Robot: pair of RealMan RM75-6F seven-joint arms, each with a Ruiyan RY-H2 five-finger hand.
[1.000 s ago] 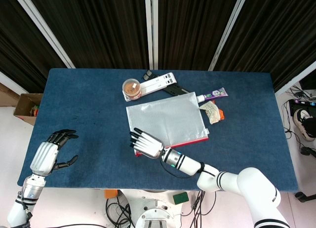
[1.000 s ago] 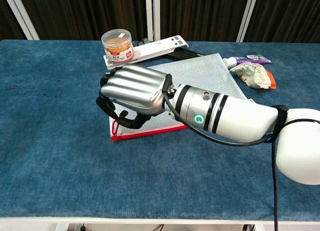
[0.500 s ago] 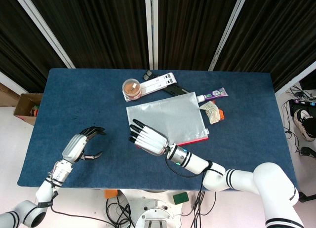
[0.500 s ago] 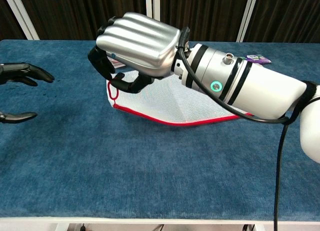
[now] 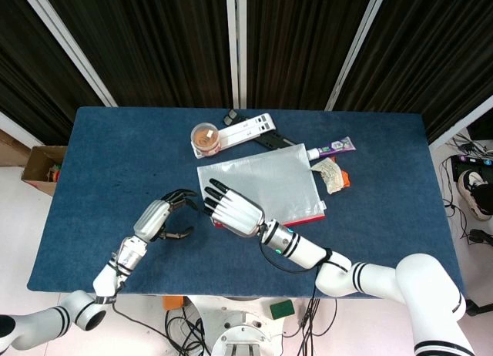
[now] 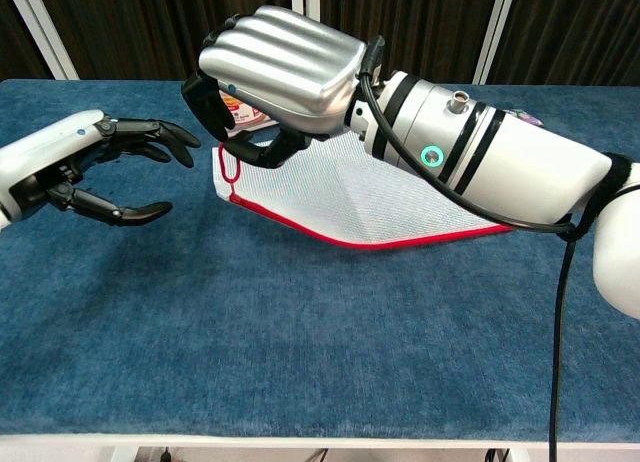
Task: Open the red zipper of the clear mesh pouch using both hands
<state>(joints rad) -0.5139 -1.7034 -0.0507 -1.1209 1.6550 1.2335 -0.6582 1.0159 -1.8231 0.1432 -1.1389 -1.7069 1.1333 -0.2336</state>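
- The clear mesh pouch [image 5: 262, 186] is lying near the middle of the blue desk [image 5: 115, 156], and in the chest view its near left corner is being held up off the cloth while the rest is sloping back down to the desk.
- The red zipper [image 6: 330, 237] is running along the pouch's near edge, with a small red loop [image 6: 227, 171] rising from the raised corner.
- Your right robot hand [image 6: 275, 77] is holding the red loop above that raised corner, its dark fingertips pinching the loop's top.
- Your left robot hand [image 6: 85, 172] is hovering just left of the corner, apart from the pouch, with its fingers spread and lightly curved and its thumb [image 6: 130, 214] reaching underneath; it is holding nothing.
- Behind the pouch, a small round jar [image 5: 206, 138] with a tan lid is standing near the far side of the desk, and a white power strip [image 5: 250, 129] is lying just to its right.
- To the right of the pouch, a purple tube [image 5: 333, 149] and a crumpled wrapper [image 5: 330, 175] are lying close together, the wrapper resting just beside the pouch's right edge.
- A cardboard box [image 5: 42, 167] is sitting on the floor off the left end of the desk.
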